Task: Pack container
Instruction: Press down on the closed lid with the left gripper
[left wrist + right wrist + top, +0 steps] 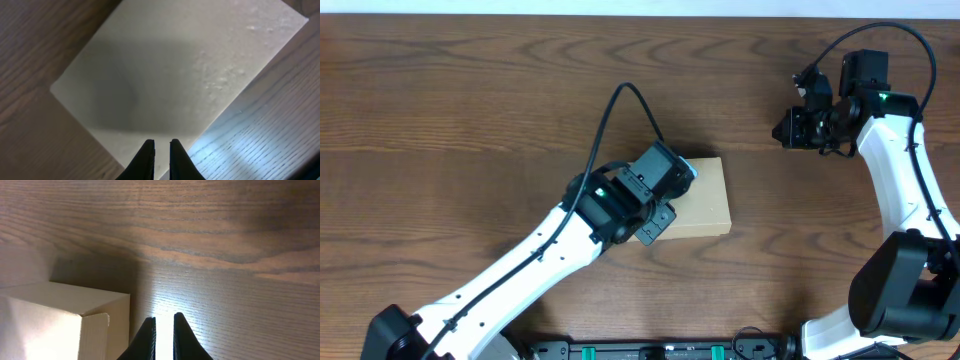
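tan cardboard box lies shut on the wooden bench, just toward 3 o'clock from the middle. the left pincer, reaching in from 7 o'clock, hangs over the box's lid with its fingers pressed together, pinching nothing. the right pincer, also pressed together and empty, hangs over bare wood at 2 o'clock from the box, apart from it. this looks like the closing step; any contents are hidden. the next move likely calls for pressing the lid flat without sliding the box.
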